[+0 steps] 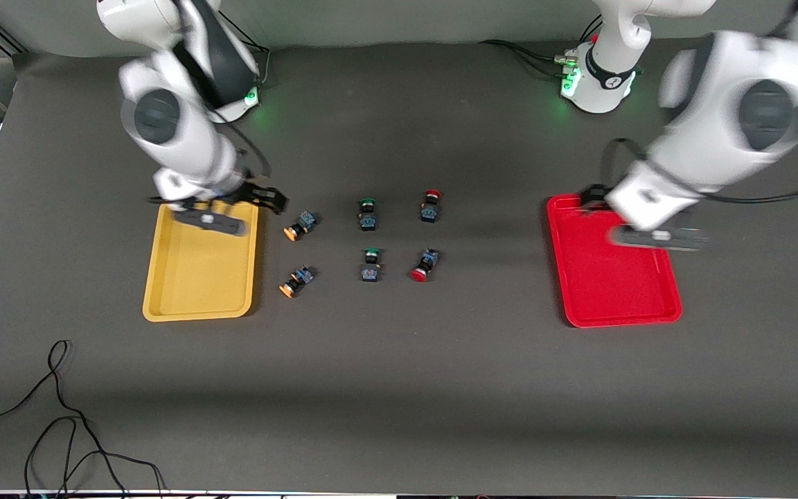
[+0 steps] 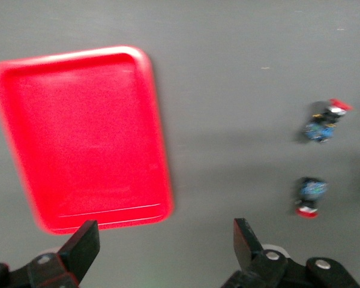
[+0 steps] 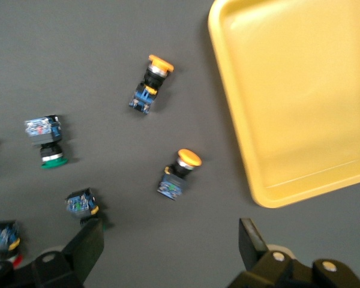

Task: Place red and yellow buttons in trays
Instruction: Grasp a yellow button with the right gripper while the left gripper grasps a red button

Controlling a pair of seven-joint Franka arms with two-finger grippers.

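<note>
Two orange-yellow buttons [image 1: 300,226] [image 1: 295,282] lie on the table beside the yellow tray [image 1: 163,305]. They also show in the right wrist view [image 3: 181,174] [image 3: 151,84], as does the tray [image 3: 240,120]. Two red buttons [image 1: 430,206] [image 1: 424,265] lie toward the red tray [image 1: 648,315] and show in the left wrist view [image 2: 309,195] [image 2: 324,120], with the tray [image 2: 159,150]. My right gripper [image 1: 266,199] [image 3: 168,246] is open and empty over the table by the yellow tray's corner. My left gripper [image 1: 589,196] [image 2: 165,245] is open and empty over the red tray's corner.
Two green-capped buttons [image 1: 368,213] [image 1: 370,265] lie between the orange-yellow and the red ones; both show in the right wrist view [image 3: 46,139]. A black cable [image 1: 59,416] lies near the table's front edge at the right arm's end.
</note>
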